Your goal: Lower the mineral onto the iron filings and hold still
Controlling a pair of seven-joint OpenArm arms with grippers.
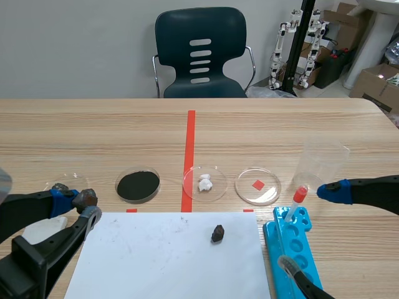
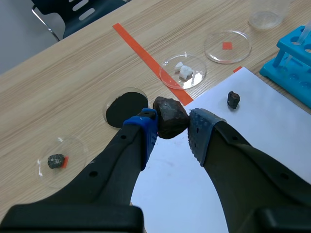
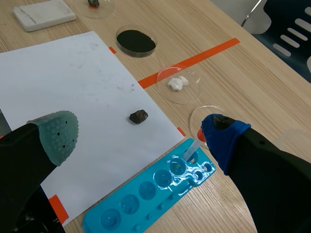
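The left gripper (image 2: 172, 127) is clamped on the dark mineral (image 2: 170, 116) by the paper's (image 1: 156, 268) far left corner, near the iron filings dish (image 1: 138, 185). A dish of white lumps (image 1: 204, 182) sits beside it. The right gripper (image 3: 141, 138) hangs near the blue rack (image 1: 298, 252), jaws apart.

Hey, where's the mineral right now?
The mineral is at the scene view's left, clamped in the left pincer, just left of the dish of iron filings, near a corner of the white paper.
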